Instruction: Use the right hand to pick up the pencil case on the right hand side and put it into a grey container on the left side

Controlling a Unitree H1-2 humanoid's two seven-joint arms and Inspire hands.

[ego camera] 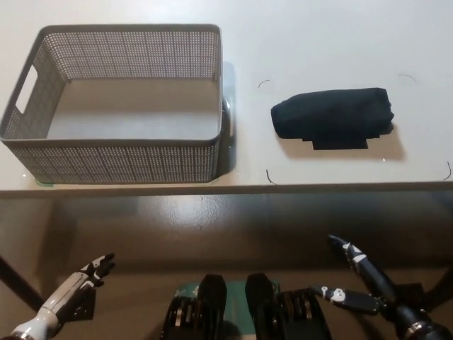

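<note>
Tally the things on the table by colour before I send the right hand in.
Grey: 1, the perforated grey container, nothing inside it
Black: 1, the pencil case, lying to the container's right
Total: 2

Both hands are below the table edge: left hand, right hand, holding nothing.

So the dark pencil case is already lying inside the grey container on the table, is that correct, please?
Not quite. The head view shows the pencil case lying on the table, to the right of the grey container and apart from it, not inside. The container holds nothing.
</note>
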